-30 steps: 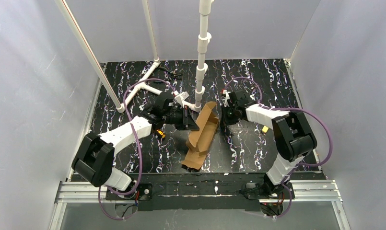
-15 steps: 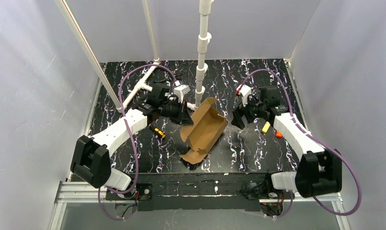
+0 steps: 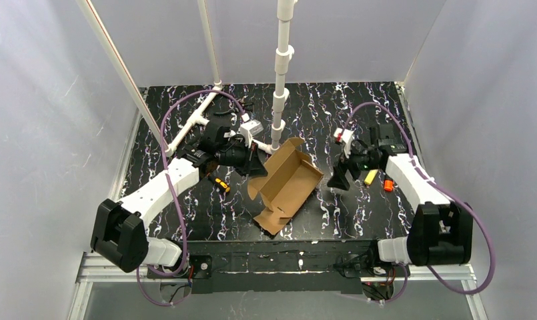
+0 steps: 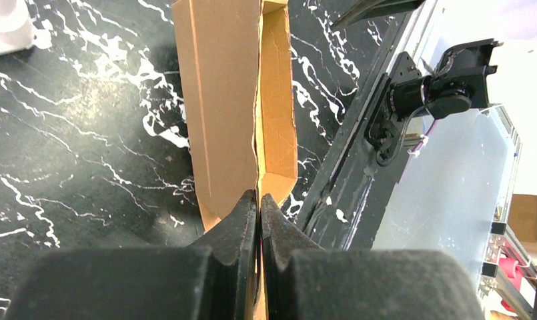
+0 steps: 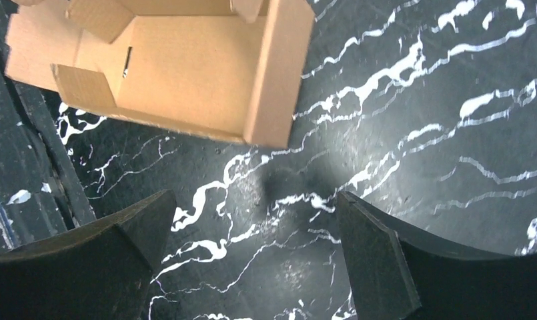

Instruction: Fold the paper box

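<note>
The paper box (image 3: 287,182) is a brown cardboard mailer, partly folded into an open tray with raised side walls, held up over mid-table. My left gripper (image 3: 257,167) is shut on the box's left wall; in the left wrist view the black fingertips (image 4: 248,205) pinch the thin cardboard edge of the box (image 4: 229,100). My right gripper (image 3: 337,181) stands open to the right of the box, apart from it. The right wrist view shows its wide-spread fingers (image 5: 142,217) over bare table, with the box (image 5: 185,73) ahead of them at upper left.
A white PVC pipe frame (image 3: 279,80) rises behind the box, with pipes lying at the back left (image 3: 192,123). Small yellow (image 3: 370,177) and orange (image 3: 387,185) items lie by the right arm, and a yellow-black tool (image 3: 219,183) under the left arm. White walls enclose the black marbled table (image 3: 359,113).
The right gripper opened and drew back to the right. The box dropped open from a narrow upright fold into a wider tray. The left gripper kept its grip.
</note>
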Controlling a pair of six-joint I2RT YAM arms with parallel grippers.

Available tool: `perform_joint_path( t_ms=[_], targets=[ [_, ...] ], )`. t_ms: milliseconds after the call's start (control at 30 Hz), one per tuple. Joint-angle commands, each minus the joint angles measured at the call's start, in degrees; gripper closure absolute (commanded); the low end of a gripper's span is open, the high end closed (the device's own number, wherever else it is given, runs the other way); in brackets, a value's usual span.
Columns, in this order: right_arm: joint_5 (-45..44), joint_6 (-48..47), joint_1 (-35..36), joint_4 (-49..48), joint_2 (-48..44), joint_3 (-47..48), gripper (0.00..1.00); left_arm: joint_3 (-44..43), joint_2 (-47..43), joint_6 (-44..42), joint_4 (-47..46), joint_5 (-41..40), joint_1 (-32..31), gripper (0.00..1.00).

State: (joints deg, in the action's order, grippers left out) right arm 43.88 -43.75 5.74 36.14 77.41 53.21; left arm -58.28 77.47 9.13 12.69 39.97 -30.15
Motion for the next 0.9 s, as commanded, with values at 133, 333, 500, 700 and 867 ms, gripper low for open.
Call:
perform_joint_path(
  t_ms=[133, 333, 500, 700, 867],
  targets=[
    [5.8, -4.7, -8.1, -1.7, -5.5, -4.4, 0.02, -0.5, 0.9, -0.5, 2.0, 0.8, 0.1, 1.0],
    [6.7, -10.1, -8.4, 2.3, -2.6, -3.6, 0.02, -0.2, 1.6, 0.4, 1.8, 1.1, 0.1, 1.0],
    [5.3, -11.7, -9.2, 2.5, -1.4, -3.7, 0.02, 0.4, 2.3, -1.0, 1.3, -1.1, 0.1, 1.0],
    [6.0, -11.3, -9.4, 2.2, -4.7, -4.5, 0.02, -0.2, 1.5, -1.0, 1.2, -2.1, 0.1, 1.0],
    [8.2, -5.7, -9.5, -3.3, -10.4, -7.1, 0.02, 1.7, -1.0, 0.2, -0.7, 0.4, 0.1, 1.0]
  ],
)
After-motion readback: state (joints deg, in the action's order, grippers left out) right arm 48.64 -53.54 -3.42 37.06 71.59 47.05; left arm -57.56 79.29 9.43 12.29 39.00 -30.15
